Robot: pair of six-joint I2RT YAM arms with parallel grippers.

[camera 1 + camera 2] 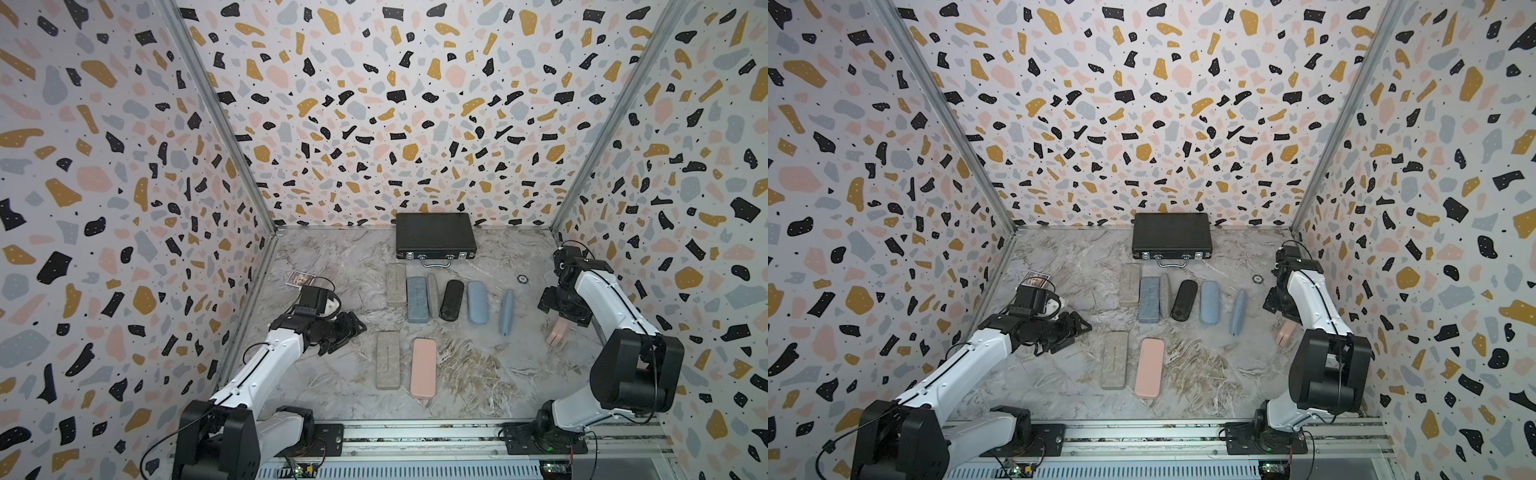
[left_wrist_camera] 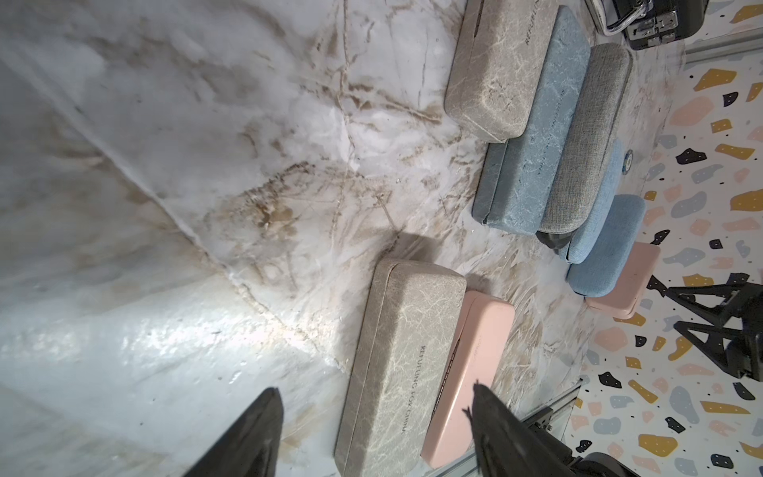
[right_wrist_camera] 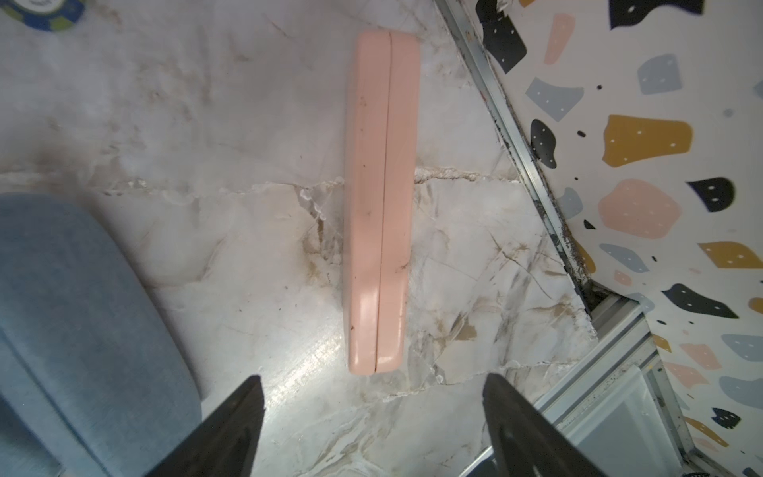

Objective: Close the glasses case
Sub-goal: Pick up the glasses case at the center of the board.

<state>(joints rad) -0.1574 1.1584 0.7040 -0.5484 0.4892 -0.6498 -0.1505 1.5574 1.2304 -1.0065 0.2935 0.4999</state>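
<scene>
A small pink glasses case (image 3: 382, 206) stands on its long edge on the marble table near the right wall, also seen in both top views (image 1: 556, 332) (image 1: 1286, 332). Its two halves meet along a thin seam. My right gripper (image 3: 374, 376) hovers over the case's near end, open, with nothing between its fingers; a top view shows it just behind the case (image 1: 561, 318). My left gripper (image 2: 373, 388) is open and empty at the left side of the table (image 1: 351, 332), its fingers framing a beige case (image 2: 396, 363) and a pink case (image 2: 470, 371).
A row of closed cases lies mid-table: beige (image 1: 395, 284), blue marbled (image 1: 417, 300), grey (image 1: 433, 295), black (image 1: 451, 300), blue (image 1: 477, 302), and a blue one on edge (image 1: 506, 311). A black briefcase (image 1: 435, 237) sits at the back wall. A chip (image 1: 522, 279) and a card (image 1: 300, 278) lie nearby.
</scene>
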